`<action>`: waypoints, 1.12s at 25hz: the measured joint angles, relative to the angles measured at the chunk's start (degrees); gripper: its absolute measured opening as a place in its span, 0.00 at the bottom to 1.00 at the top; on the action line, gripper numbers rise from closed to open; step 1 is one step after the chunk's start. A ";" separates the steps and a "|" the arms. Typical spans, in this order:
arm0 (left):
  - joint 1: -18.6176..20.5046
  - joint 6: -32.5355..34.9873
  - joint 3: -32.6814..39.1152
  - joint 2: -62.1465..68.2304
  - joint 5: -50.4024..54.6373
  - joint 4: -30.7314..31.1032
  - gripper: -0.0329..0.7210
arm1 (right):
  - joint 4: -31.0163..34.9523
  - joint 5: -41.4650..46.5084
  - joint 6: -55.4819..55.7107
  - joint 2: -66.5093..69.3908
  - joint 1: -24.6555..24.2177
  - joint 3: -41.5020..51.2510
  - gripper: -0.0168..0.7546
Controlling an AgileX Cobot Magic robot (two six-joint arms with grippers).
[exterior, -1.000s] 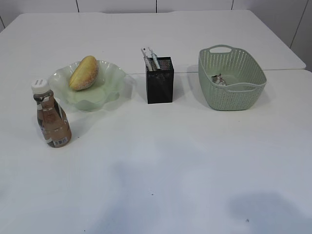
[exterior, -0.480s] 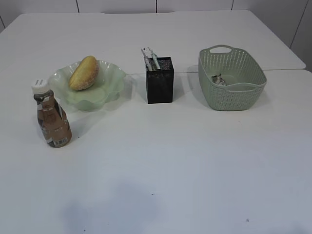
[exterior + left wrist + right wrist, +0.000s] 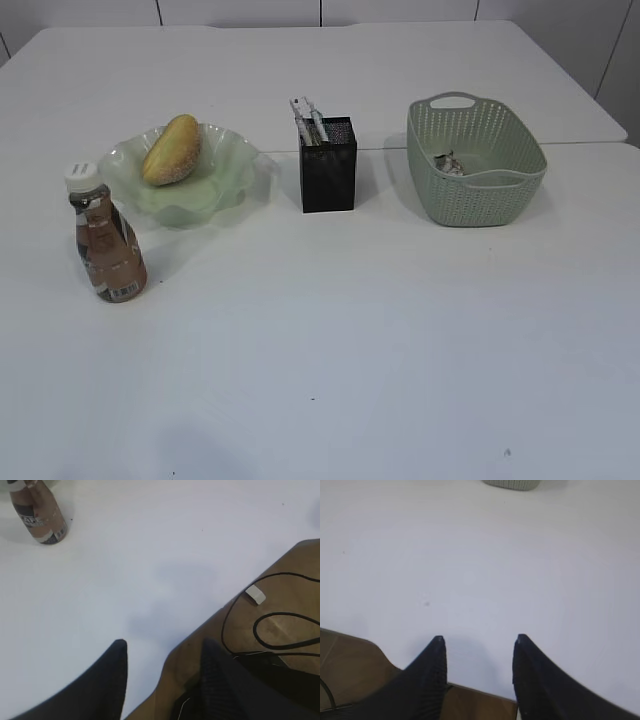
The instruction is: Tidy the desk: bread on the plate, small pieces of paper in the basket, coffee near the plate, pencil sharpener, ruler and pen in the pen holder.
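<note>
Bread [image 3: 171, 150] lay on the plate [image 3: 230, 160], coffee [image 3: 106, 240] at its 7 o'clock; both grippers [image 3: 162, 652] [image 3: 477, 642] hung spread, empty, seemingly done.

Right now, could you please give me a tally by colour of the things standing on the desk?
Pale green: 2, the plate and the basket
Golden-yellow: 1, the bread
Brown: 1, the coffee
Black: 1, the pen holder
Total: 5, leaving out the small items inside the pen holder and the basket, which are too small to sort.
</note>
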 joint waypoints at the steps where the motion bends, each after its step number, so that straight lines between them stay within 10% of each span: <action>1: 0.00 0.00 0.88 -1.28 -0.13 0.00 0.49 | 0.00 -0.27 -0.28 -0.43 0.00 1.87 0.48; 28: 0.00 0.00 5.02 -8.96 -1.61 3.16 0.49 | 0.96 -2.22 -1.08 -2.50 0.00 3.77 0.48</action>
